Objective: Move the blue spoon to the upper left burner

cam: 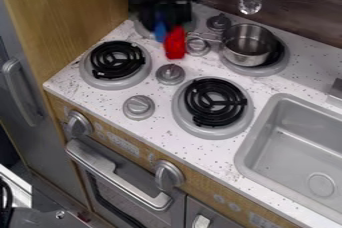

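Observation:
The black gripper (160, 9) hangs over the upper left burner (141, 29), covering most of it apart from some of its grey rim. Directly below the gripper a small part of the blue spoon (160, 31) shows, upright-looking, at the burner's front edge. The rest of the spoon is hidden behind the gripper, and whether it is held or resting on the burner I cannot tell.
A red object (175, 43) stands just right of the blue spoon. A metal pot (248, 45) sits on the upper right burner. Two front burners (117, 64) and several grey knobs lie nearer; the sink (300, 147) is at right.

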